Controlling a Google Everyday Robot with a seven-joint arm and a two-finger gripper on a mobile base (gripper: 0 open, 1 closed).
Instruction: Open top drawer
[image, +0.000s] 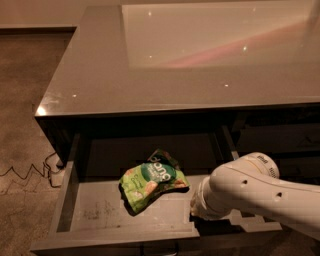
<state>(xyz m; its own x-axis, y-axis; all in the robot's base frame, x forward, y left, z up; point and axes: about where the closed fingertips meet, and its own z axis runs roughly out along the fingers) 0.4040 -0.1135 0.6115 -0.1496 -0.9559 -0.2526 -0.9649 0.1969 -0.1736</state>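
Observation:
The top drawer stands pulled out from under the grey counter, its scuffed grey floor showing. A green snack bag lies in the middle of it. Only a sliver of the handle on the drawer front shows at the bottom edge. My white arm reaches in from the lower right. My gripper is at the drawer's front right corner, just over the front rim, mostly hidden behind the wrist.
The glossy grey countertop overhangs the drawer. Another dark drawer front is to the right. A black cable trails over the floor on the left, beside the cabinet.

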